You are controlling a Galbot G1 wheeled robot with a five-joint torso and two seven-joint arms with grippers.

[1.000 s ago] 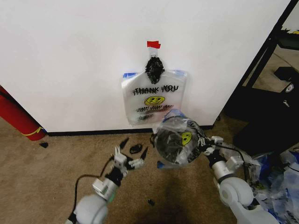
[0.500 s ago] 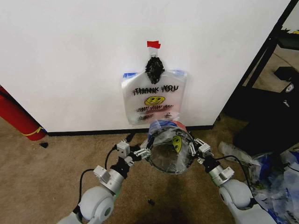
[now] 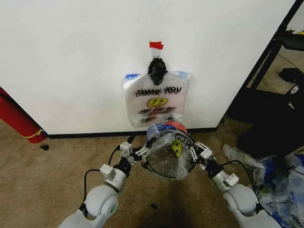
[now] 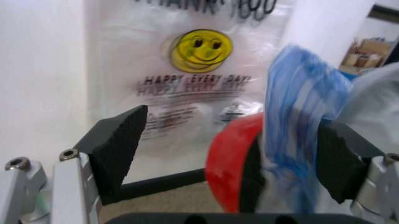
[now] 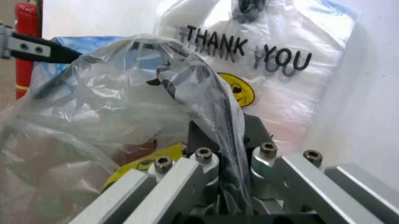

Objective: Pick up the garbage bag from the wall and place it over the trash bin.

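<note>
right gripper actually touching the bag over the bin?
Touching. In the right wrist view the right gripper is shut on a pinched fold of the garbage bag.

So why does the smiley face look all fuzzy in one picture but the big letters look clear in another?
In the left wrist view the hanging bag's smiley and its print are soft and smeared, and the blue handle close by is blurred too. In the right wrist view the THANK YOU letters read clearly, while the metal fingers nearest the lens look a bit soft.

White wall (image 3: 71,57); tan carpet (image 3: 42,185); black baseboard (image 3: 85,135)
</note>
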